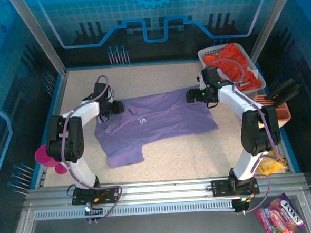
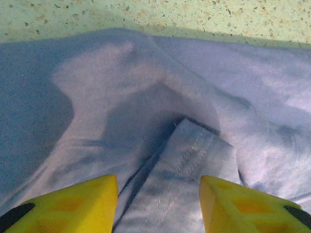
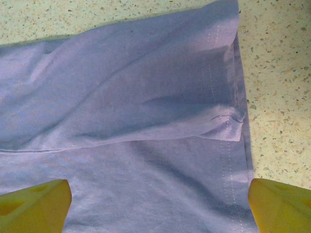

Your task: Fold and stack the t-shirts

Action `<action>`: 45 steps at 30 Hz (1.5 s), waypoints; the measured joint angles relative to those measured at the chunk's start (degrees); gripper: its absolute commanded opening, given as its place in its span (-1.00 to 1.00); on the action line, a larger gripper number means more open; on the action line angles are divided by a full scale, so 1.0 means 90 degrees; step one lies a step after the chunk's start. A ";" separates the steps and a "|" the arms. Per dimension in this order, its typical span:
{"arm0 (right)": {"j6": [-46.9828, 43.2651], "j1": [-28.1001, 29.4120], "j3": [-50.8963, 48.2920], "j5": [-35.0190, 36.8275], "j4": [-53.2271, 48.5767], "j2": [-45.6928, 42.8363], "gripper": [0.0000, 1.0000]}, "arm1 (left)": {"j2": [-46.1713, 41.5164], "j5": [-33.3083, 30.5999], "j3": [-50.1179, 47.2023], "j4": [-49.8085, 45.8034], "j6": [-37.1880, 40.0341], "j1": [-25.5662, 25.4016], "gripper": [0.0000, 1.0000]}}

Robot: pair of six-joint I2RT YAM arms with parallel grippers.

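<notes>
A lavender-purple t-shirt [image 1: 161, 121] lies partly folded across the middle of the table, a sleeve sticking out toward the front left. My left gripper [image 1: 115, 107] is at its left end. In the left wrist view the left gripper [image 2: 158, 187] is open, its yellow fingers [image 2: 87, 199] either side of a stitched fold of the purple t-shirt [image 2: 180, 160]. My right gripper [image 1: 190, 96] hangs over the shirt's far right edge. Seen from the right wrist, the right gripper [image 3: 159, 194] stands wide open above the doubled hem of the purple t-shirt [image 3: 146, 97]. An orange-red t-shirt [image 1: 231, 64] sits crumpled in the basket.
The white slatted basket [image 1: 207, 54] stands at the back right corner. A terracotta tray [image 1: 279, 111] with dark tools sits along the right edge, and a yellow packet [image 1: 269, 166] lies in front of it. A pink object [image 1: 44, 155] rests at the left edge, and a candy bag [image 1: 282, 217] lies off the table at front right.
</notes>
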 measured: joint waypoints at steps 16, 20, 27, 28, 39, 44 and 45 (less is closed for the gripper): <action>0.0000 -0.0005 0.0000 -0.0024 0.0002 -0.0041 0.87 | 0.0498 0.0466 0.0318 0.0034 -0.0369 0.0007 -0.17; -0.0002 -0.0005 0.0000 -0.0029 0.0002 -0.0046 0.87 | 0.0508 0.0464 0.0318 -0.0002 -0.0430 0.0007 -0.20; 0.0000 -0.0015 0.0000 -0.0121 0.0002 -0.0046 0.86 | 0.0508 0.0471 0.0240 0.0019 -0.0520 0.0007 -0.46; 0.0000 -0.0015 0.0000 -0.0126 0.0005 -0.0046 0.86 | 0.0508 0.0476 0.0219 0.0024 -0.0544 0.0007 -0.54; 0.0000 -0.0015 0.0000 -0.0170 0.0002 -0.0046 0.85 | 0.0112 0.0515 -0.0131 0.0119 -0.0848 0.0002 -0.93; 0.0000 -0.0015 0.0000 -0.0168 0.0002 -0.0049 0.85 | -0.0323 0.0525 -0.0333 0.0262 -0.1049 0.0002 -1.00; 0.0000 -0.0015 0.0000 -0.0168 0.0002 -0.0049 0.85 | -0.0396 0.0539 -0.0374 0.0287 -0.1086 0.0002 -0.99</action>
